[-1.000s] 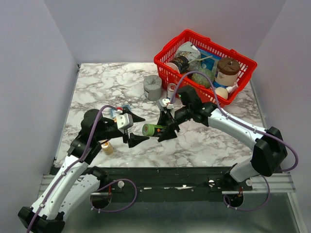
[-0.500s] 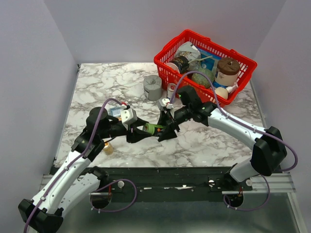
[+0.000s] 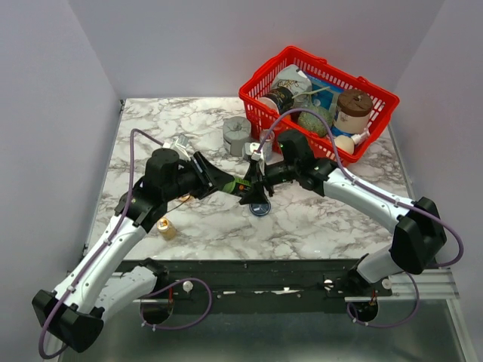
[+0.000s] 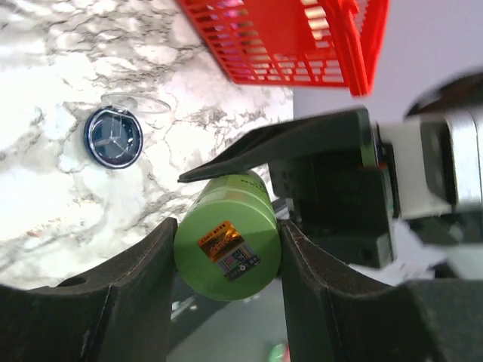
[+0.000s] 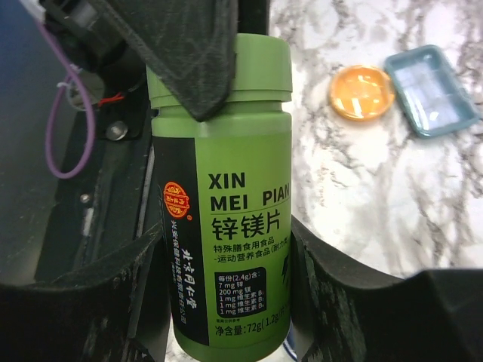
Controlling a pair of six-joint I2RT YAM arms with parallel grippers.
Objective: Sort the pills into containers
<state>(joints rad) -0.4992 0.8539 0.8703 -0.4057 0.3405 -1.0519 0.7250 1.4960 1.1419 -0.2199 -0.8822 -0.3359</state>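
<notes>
Change vs 1 s back: L gripper [image 3: 228, 183] was wide open and clear of the green bottle [image 5: 226, 226], which only the R gripper [image 3: 253, 189] had. Half a sec back it was closing in on the bottle's end. Now both are on it: L jaws clenched on the cap end, R jaws clamped round the body. Bottle sits horiz between them, off the table, centre of top view. L arm has swung up-frame, and the bottle has gone up-frame a bit with it. Also the dark blue dish [image 3: 259, 209] now shows just below R gripper in top view; it's upper left in L wrist view.

My read for the task: two-arm hold means cap twist-off is starting or underway. Cap looks still on in R wrist view. No loose pills visible anywhere, presumably all still in the bottle. Nothing sorted yet, early stage.

Containers: blue dish as above, no pills seen in it. The orange dish [image 5: 361, 92] is upper right of R wrist view, on the marble, just beside a teal tray [image 5: 432, 89], and looks empty too. The red basket [image 4: 294, 38] is at top of L wrist view, not involved.

Text: label reads "XIN MEI PIAN", with 锌镁片 under it. Small print has "200 mg" and several "1mg" rows. Bottom line reads "净含量:72g(1.2g…", rest cut off. Round orange logo on label too small to read. Orange sticker on cap face in L wrist view, unreadable.
</notes>
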